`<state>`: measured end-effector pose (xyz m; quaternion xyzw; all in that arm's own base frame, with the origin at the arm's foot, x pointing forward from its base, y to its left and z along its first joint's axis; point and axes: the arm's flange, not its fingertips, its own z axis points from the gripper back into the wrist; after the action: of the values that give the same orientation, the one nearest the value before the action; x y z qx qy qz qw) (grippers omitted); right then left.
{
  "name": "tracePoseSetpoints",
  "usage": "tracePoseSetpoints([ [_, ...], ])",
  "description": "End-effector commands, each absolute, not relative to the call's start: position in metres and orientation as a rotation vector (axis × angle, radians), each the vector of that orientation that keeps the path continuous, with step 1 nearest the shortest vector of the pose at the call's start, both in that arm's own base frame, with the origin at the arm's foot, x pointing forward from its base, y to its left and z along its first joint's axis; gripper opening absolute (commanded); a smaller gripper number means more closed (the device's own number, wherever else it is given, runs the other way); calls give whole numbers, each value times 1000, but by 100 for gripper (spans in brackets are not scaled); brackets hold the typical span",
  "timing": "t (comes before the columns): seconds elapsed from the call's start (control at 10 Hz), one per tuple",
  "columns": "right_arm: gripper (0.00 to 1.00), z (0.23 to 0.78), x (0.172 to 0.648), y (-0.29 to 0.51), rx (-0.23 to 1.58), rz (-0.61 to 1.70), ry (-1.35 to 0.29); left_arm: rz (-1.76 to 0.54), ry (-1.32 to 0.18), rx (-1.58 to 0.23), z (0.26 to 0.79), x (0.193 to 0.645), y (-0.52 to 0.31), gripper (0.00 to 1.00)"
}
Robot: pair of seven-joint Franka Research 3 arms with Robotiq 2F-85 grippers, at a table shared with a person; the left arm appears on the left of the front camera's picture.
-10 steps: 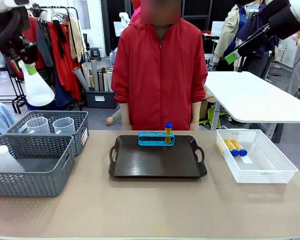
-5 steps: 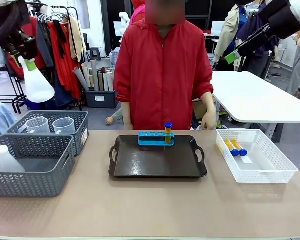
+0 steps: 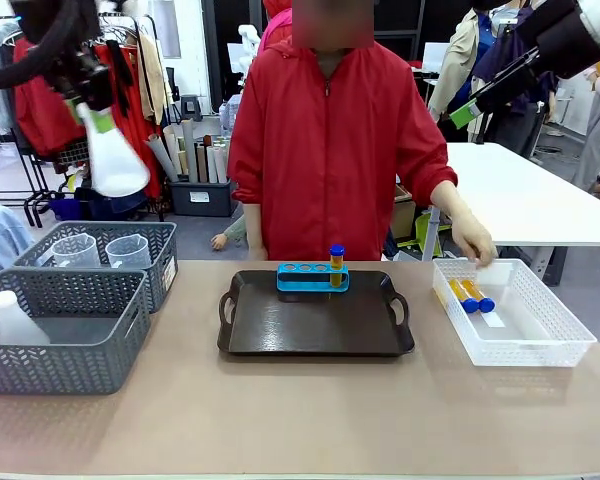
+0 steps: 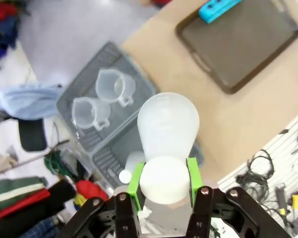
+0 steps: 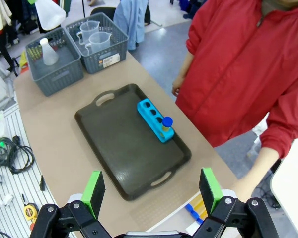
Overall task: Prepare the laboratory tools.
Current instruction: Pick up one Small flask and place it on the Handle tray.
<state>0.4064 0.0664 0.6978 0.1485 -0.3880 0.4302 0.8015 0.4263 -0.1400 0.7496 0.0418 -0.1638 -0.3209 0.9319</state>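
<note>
**Front view, read as a dial centred on the tray (image 3: 315, 335).** The step in hand appears to be moving a flask (image 3: 115, 160) from the baskets at 9 o'clock to the tray.

The left gripper (image 3: 93, 112) is clamped on the flask's neck, with a green pad (image 4: 135, 181) on either side. It holds the flask high in the air at about 10 o'clock, base down and tilted. The right gripper (image 5: 152, 191) hangs well above the table toward 2 o'clock, jaws spread wide and empty.

The blue rack (image 3: 312, 277) stands at the tray's 12 o'clock edge. One tube (image 3: 336, 262) is upright in the hole nearest 3 o'clock, and the other three holes are vacant. Two more tubes (image 3: 470, 295) lie in the white bin (image 3: 540, 350) at 3 o'clock. The near basket (image 3: 70, 350) holds a second flask (image 3: 10, 318), and the far basket (image 3: 160, 250) holds two jugs (image 3: 105, 250).

**Next move (judgement).** The arm should travel toward 3 o'clock and descend. The flask needs to be brought level and set on bare tray toward 6 or 9 o'clock, clear of the rack, before the grip is let go.

**Change from one second earlier.**
- The flask has swung from the 9 o'clock margin toward the centre.
- The person's hand (image 3: 473, 243), then at the side, now reaches over the bin's 10 o'clock corner, near the loose tubes.
- The right arm, tray, rack and baskets are unchanged.
</note>
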Motion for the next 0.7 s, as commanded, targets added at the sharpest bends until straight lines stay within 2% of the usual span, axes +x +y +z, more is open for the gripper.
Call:
tracePoseSetpoints([
  [0.0, 100, 698, 406, 66, 327, 924, -835, -774, -354, 53, 762, 430, -173, 0],
  [0.2, 100, 698, 406, 66, 327, 924, -835, -881, -368, 24, 754, 430, -212, 0],
  [0.6, 100, 698, 406, 66, 327, 924, -835, -1116, -400, -16, 703, 450, -311, 0],
])
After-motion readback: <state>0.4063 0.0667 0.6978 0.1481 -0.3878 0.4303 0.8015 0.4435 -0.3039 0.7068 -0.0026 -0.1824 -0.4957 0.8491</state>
